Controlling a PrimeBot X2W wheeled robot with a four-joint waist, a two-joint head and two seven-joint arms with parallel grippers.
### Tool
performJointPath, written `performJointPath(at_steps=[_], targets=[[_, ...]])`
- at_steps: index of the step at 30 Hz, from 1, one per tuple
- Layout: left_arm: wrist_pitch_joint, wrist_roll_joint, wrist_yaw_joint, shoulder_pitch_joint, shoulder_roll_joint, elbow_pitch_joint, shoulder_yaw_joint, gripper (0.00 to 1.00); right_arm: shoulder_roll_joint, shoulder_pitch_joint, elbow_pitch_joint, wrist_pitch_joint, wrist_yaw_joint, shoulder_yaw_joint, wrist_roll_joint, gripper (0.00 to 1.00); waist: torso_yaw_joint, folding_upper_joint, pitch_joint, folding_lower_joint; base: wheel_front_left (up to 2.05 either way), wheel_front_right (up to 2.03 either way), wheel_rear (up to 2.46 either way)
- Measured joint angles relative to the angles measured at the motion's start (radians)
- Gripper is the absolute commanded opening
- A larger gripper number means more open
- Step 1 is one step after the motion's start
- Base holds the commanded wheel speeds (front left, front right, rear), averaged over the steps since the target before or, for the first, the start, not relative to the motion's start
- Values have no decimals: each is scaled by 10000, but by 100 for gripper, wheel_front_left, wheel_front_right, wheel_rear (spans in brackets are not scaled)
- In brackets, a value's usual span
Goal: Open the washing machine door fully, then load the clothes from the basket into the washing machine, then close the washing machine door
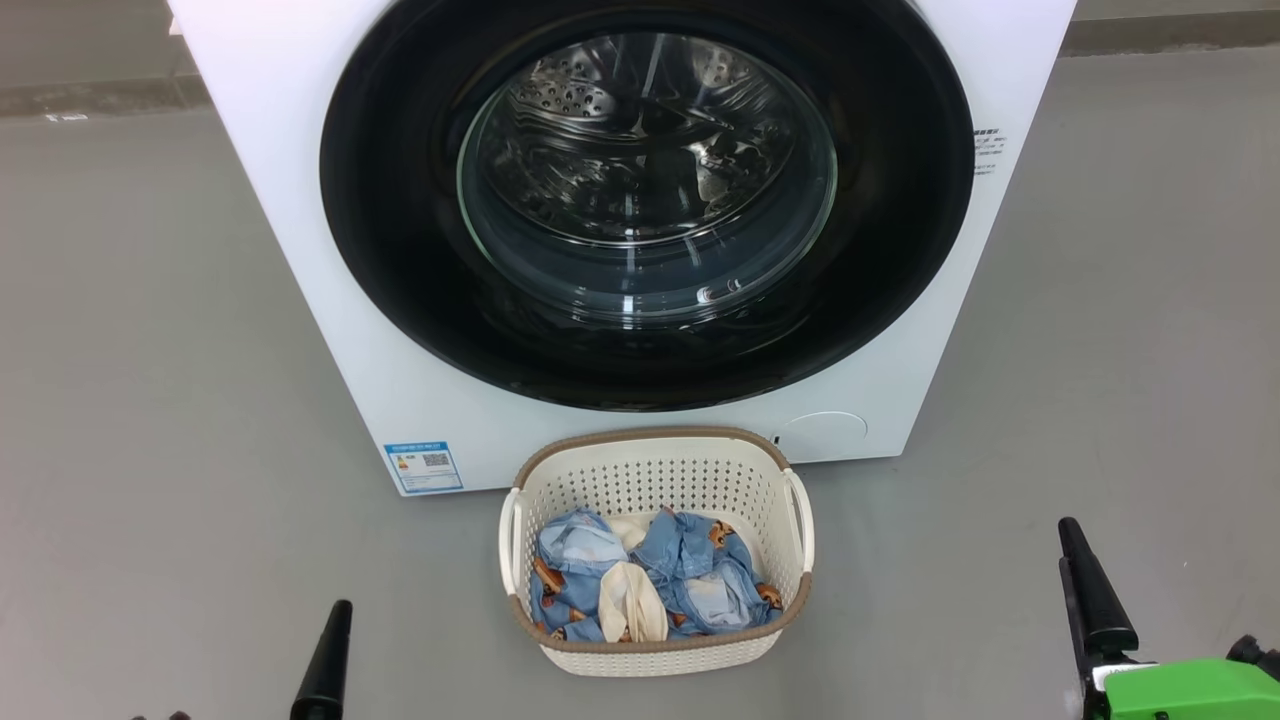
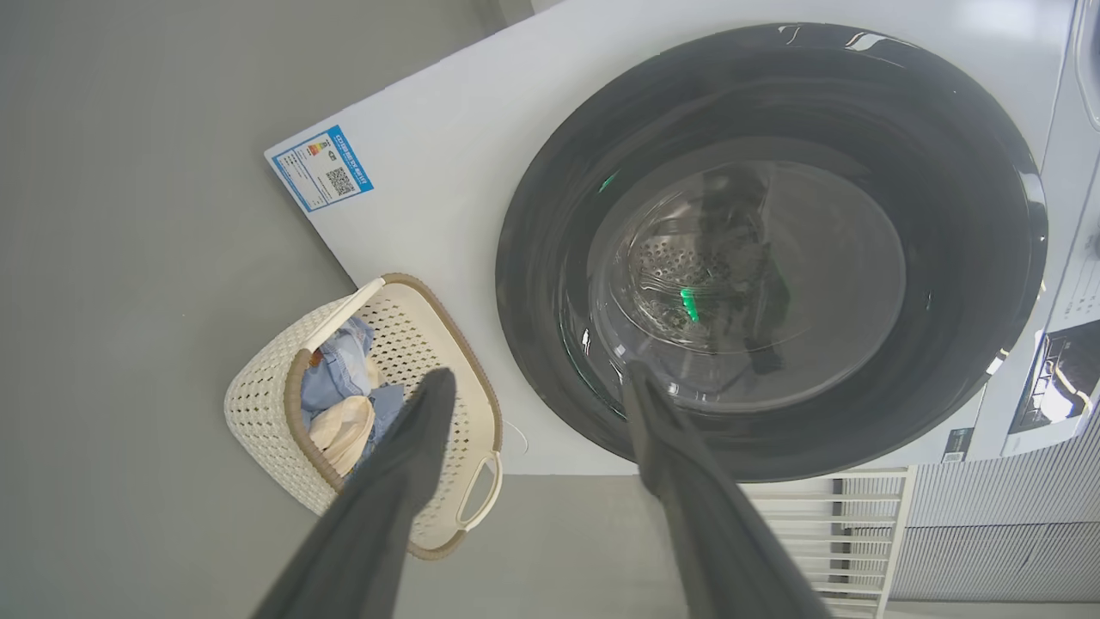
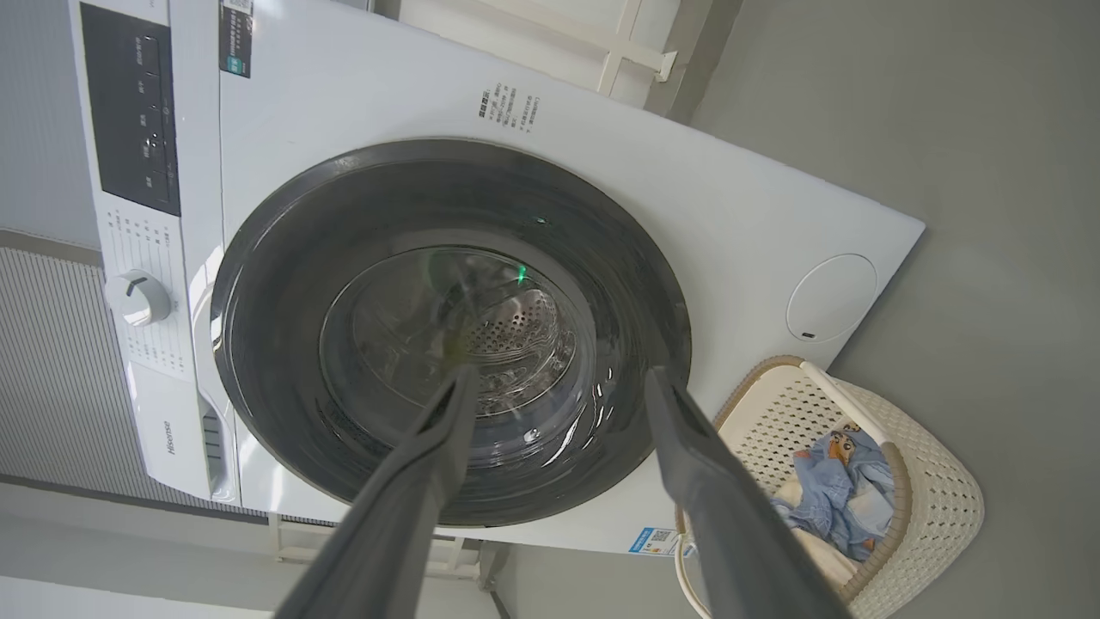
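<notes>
One round door decides everything here: the washing machine door (image 1: 647,200) sits shut, its glossy black rim flush against the white front of the washing machine (image 1: 290,250). The steel drum (image 1: 640,120) shows through the clear bowl alone, and nothing can go in until the door swings wide. At 6 o'clock from the door the basket (image 1: 655,470) stands on the grey floor (image 1: 150,420), just before the machine's foot, likely parked there so that each lift into the drum is short. The clothes (image 1: 690,580), blue bear-print pieces with cream cloth among them, lie heaped in its bottom. A blue label sticker (image 1: 423,467) sits at 7 o'clock from the door and a round cover (image 1: 823,435) at 5 o'clock. Further out, in the head view, the left jaws hang at about 8 o'clock from the basket and the right jaws at about 4 o'clock, both well apart from it and from the door. Each wrist view shows dark fingers (image 2: 400,464) (image 3: 687,464) spread wide with nothing between them and the door framed in the gap. I judge this a ready stance for the opening step, not yet begun. Where the door's catch lies I cannot tell.
</notes>
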Motion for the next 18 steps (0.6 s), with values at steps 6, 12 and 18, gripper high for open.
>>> performJointPath(at_steps=[6, 12, 18], targets=[[-125, 1043, 0, -5, 10, -36, -31, 100, -157, 0, -230, -186, 0, 130, -932, 100, 0, 0, -19, 0, 0, 0, 0], [-309, 2324, -2, -56, 33, -52, -184, 100, -378, 0, -410, -378, 0, 334, -2071, 100, 1, 0, -46, -1, 0, 0, 0], [-476, 3576, -4, -89, 79, -52, -328, 100, -564, -3, -449, -518, 2, 604, -3296, 100, -2, 0, -58, 0, 0, 0, 0]])
